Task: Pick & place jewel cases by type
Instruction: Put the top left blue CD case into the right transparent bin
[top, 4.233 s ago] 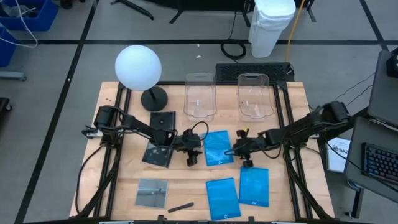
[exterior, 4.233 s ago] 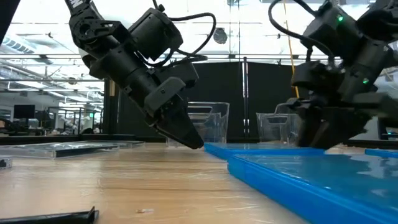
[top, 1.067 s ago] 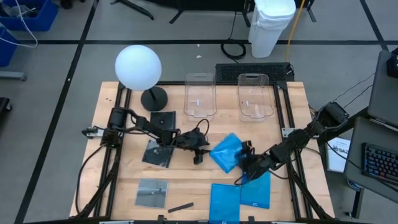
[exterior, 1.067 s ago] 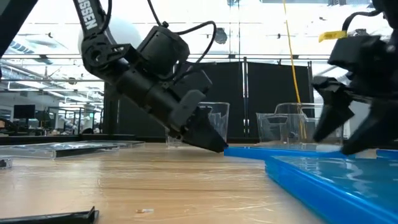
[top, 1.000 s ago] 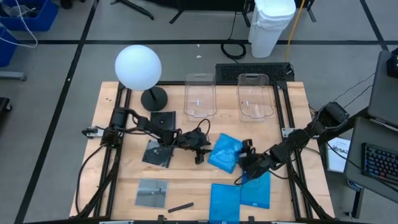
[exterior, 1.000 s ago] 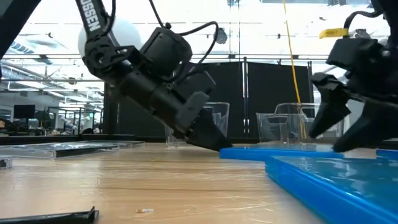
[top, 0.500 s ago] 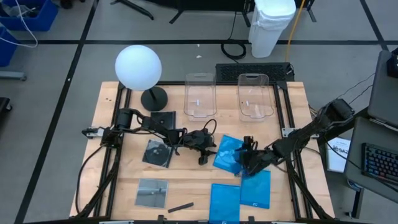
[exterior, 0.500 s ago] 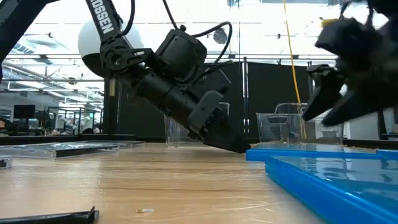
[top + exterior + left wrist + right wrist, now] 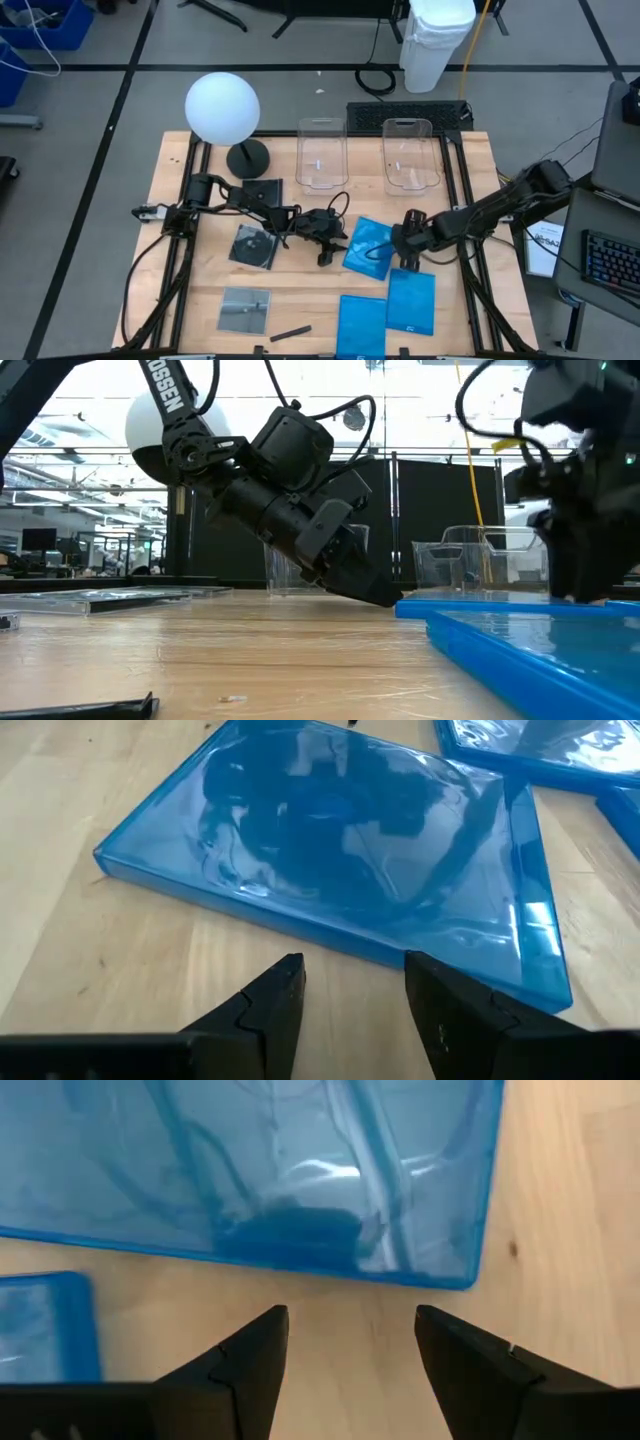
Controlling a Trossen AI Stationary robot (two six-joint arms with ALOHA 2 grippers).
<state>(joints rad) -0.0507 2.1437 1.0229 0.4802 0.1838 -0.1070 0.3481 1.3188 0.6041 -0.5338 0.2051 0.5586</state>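
A bright blue jewel case point(image 9: 368, 246) lies flat on the wooden table between my two grippers. My left gripper point(image 9: 335, 248) stands open at its left edge, slanting down; in the left wrist view the open fingers point(image 9: 350, 985) end just short of the case point(image 9: 340, 850). My right gripper point(image 9: 401, 256) hovers open at the case's right side, pointing steeply down, its fingers point(image 9: 350, 1330) short of the case's edge point(image 9: 300, 1265). Two more blue cases point(image 9: 360, 324) point(image 9: 411, 300) lie near the front edge. Dark cases point(image 9: 262, 192) point(image 9: 250, 246) and a grey one point(image 9: 245, 308) lie at the left.
Two clear plastic tubs point(image 9: 320, 155) point(image 9: 410, 155) stand at the far edge. A lamp with a white globe point(image 9: 222, 105) stands at the far left. A small dark stick point(image 9: 290, 332) lies near the front edge. Bare wood shows in the middle front.
My right gripper has gone toward the right, to the middle case's right side, rolling and tipping more steeply downward. My left gripper has edged toward the right. The middle blue case has slid a little rightward and lies flat.
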